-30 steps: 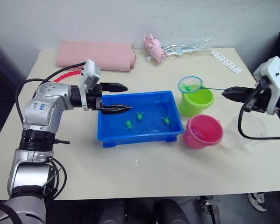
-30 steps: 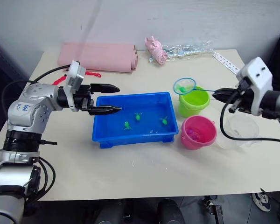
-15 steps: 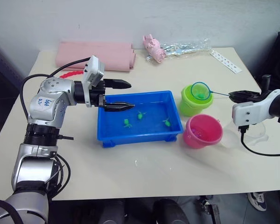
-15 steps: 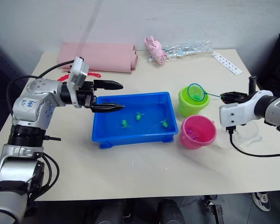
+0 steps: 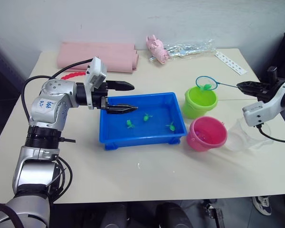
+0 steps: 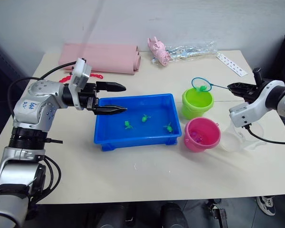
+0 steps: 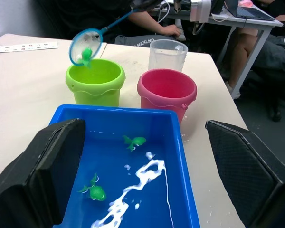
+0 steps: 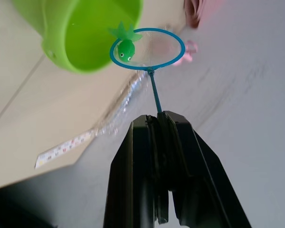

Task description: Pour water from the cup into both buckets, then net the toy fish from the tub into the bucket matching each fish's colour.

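**Green fish in the net, hanging over the green bucket**

I've got the right hand pressed together on the thin handle of the net, and the blue hoop hangs above the rim of the green bucket, on its far side. One green fish sits in the mesh, clear in my right wrist view, with the bucket's open mouth right beside it.

Taking the tub as my landmark: the blue tub sits mid-worktop with water in it, and I count three green fish inside, one near the middle, one toward the front and one toward the right wall. The green bucket stands just off the tub's far right corner. The pink bucket stands just off its near right corner, close beside the green one, and I can make out something pink at the bottom of it. The clear cup stands upright beyond the pink bucket, further right from the tub.

My left hand hovers over the tub's far left corner, fingers spread wide, one above the other, holding nothing; the lower finger is over the water just inside the rim.

Behind the tub, toward the wall, a folded pink cloth lies on the worktop, with a red bead chain at its near edge. Further right along the back there's a small pink toy, a crinkled clear plastic bag and a white strip
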Tool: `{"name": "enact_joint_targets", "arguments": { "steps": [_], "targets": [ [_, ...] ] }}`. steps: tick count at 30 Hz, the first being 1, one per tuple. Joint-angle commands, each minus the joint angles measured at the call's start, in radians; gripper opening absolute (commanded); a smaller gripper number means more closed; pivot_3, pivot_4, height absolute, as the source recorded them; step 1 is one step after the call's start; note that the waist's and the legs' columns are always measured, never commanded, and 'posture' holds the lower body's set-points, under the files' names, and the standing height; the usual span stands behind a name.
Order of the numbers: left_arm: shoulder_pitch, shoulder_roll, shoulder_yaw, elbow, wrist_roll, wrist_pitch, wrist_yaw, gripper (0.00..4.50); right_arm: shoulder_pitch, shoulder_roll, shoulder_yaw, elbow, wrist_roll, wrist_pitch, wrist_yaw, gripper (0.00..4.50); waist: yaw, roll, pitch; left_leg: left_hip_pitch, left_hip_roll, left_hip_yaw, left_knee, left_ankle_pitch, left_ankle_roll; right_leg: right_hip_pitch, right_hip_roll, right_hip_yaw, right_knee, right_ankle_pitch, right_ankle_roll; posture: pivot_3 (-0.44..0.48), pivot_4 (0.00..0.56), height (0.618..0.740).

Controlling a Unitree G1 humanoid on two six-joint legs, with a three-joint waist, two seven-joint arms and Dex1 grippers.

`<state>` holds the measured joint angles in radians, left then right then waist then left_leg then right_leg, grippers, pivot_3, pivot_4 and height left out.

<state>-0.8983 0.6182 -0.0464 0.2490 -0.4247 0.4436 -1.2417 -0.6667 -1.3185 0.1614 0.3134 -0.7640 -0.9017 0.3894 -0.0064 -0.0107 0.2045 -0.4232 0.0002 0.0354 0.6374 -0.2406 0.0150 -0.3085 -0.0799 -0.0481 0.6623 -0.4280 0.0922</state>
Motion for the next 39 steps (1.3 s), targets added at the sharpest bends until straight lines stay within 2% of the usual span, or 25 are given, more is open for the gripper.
{"name": "enact_joint_targets", "arguments": {
  "steps": [1, 8, 12, 17, 19, 23, 27, 34, 36, 39],
  "targets": [
    [-0.013, 0.006, 0.02, -0.028, -0.001, -0.013, 0.002, 4.43, -0.091, 0.0, 0.001, 0.059, -0.03, 0.018, 0.004, 0.0, 0.0, 0.0, 0.0, 0.0, 0.0, 0.0, 0.0, 0.0, 0.0, 0.0, 0.0, 0.0, 0.0, 0.0, 0.0, 0.0, 0.15, 0.74],
    [-0.004, 0.015, 0.029, -0.038, -0.003, -0.013, 0.009, 4.43, -0.162, 0.038, 0.011, 0.155, 0.126, -0.004, 0.09, 0.0, -0.001, 0.0, 0.0, 0.0, 0.0, 0.0, 0.0, 0.0, 0.0, 0.0, 0.0, 0.0, 0.0, 0.0, 0.0, 0.0, 0.15, 0.74],
    [0.017, 0.031, 0.017, -0.058, 0.003, -0.009, -0.001, 4.43, -0.1, 0.104, -0.016, 0.104, 0.555, 0.17, 0.374, 0.0, -0.001, 0.0, 0.0, 0.0, 0.001, 0.0, 0.0, 0.0, 0.0, 0.001, 0.0, 0.0, 0.0, 0.0, 0.0, 0.0, 0.15, 0.74],
    [0.072, 0.055, -0.009, -0.109, 0.02, -0.017, -0.017, 4.43, -0.175, 0.209, -0.002, -0.027, 0.691, 0.406, 0.556, 0.0, -0.009, 0.001, 0.0, 0.0, 0.001, 0.0, 0.001, 0.0, 0.0, 0.001, 0.001, 0.0, 0.0, 0.0, 0.0, 0.0, 0.15, 0.74],
    [0.079, 0.054, -0.004, -0.124, 0.015, -0.005, -0.007, 4.43, -0.182, 0.237, 0.005, -0.056, 0.704, 0.438, 0.6, 0.0, -0.009, 0.001, 0.0, 0.0, 0.002, -0.001, 0.001, 0.0, 0.0, 0.001, 0.001, -0.001, 0.0, 0.0, 0.0, 0.0, 0.15, 0.74],
    [0.107, 0.062, 0.008, -0.17, 0.002, 0.023, 0.008, 4.43, -0.19, 0.283, 0.069, -0.041, 0.635, 0.318, 0.656, 0.0, 0.001, 0.001, 0.0, 0.0, 0.001, -0.002, 0.002, 0.0, 0.0, 0.001, 0.0, -0.001, 0.0, 0.0, 0.0, 0.0, 0.15, 0.74],
    [0.136, 0.074, 0.021, -0.213, -0.009, 0.051, 0.023, 4.43, -0.244, 0.308, 0.143, 0.07, 0.53, 0.155, 0.68, 0.0, 0.002, 0.001, 0.0, 0.0, 0.0, -0.002, 0.003, 0.0, 0.001, 0.001, 0.0, -0.001, 0.0, 0.0, 0.0, 0.0, 0.15, 0.74],
    [0.177, 0.087, 0.046, -0.269, -0.03, 0.09, 0.053, 4.43, -0.431, 0.359, 0.265, 0.3, 0.36, -0.162, 0.658, 0.0, -0.012, 0.001, 0.0, 0.0, 0.001, -0.002, 0.004, 0.0, 0.001, 0.001, 0.0, -0.001, 0.0, 0.0, 0.0, 0.0, 0.15, 0.74],
    [0.184, 0.088, 0.051, -0.28, -0.035, 0.097, 0.062, 4.43, -0.47, 0.365, 0.297, 0.35, 0.348, -0.237, 0.667, 0.0, -0.013, 0.001, 0.0, 0.0, 0.001, -0.002, 0.004, 0.0, 0.001, 0.001, 0.0, -0.001, 0.001, 0.0, 0.0, 0.0, 0.15, 0.74],
    [0.196, 0.091, 0.058, -0.297, -0.041, 0.107, 0.072, 4.43, -0.487, 0.367, 0.332, 0.385, 0.43, -0.263, 0.737, 0.0, -0.016, 0.001, 0.0, 0.0, 0.001, -0.002, 0.004, 0.0, 0.001, 0.001, 0.0, -0.001, 0.001, 0.0, 0.0, 0.0, 0.15, 0.74]
  ]
}}
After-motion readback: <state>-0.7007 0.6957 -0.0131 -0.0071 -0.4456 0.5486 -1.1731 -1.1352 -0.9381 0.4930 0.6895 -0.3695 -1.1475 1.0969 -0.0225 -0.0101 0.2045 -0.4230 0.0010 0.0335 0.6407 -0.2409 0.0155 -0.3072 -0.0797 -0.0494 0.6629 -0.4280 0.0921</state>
